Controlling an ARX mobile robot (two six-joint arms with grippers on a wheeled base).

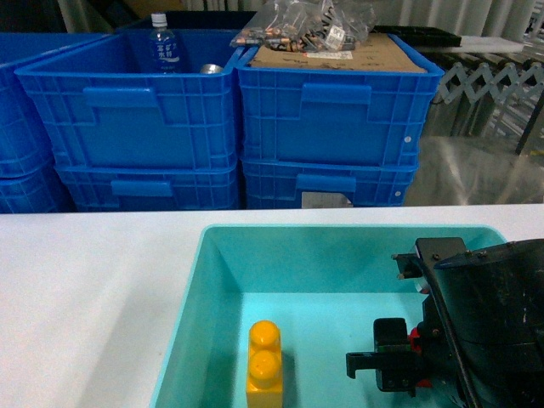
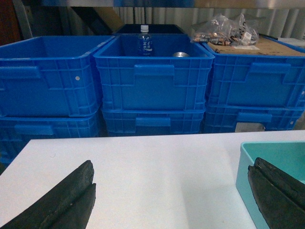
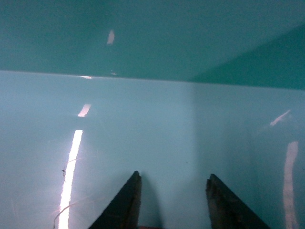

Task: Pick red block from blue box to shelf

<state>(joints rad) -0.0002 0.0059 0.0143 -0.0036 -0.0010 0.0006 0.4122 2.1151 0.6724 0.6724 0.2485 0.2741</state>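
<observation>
Where two hands work: one blue box point(image 1: 223, 255).

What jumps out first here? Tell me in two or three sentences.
The turquoise box on the white table catches the eye first, with a yellow brick on its floor and the right gripper reaching in beside it. Behind the table stand stacked blue crates, one holding a water bottle.

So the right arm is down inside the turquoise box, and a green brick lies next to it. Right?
Nearly. The right gripper is inside the box, but the brick beside it is yellow, not green. The head view shows this.
</observation>
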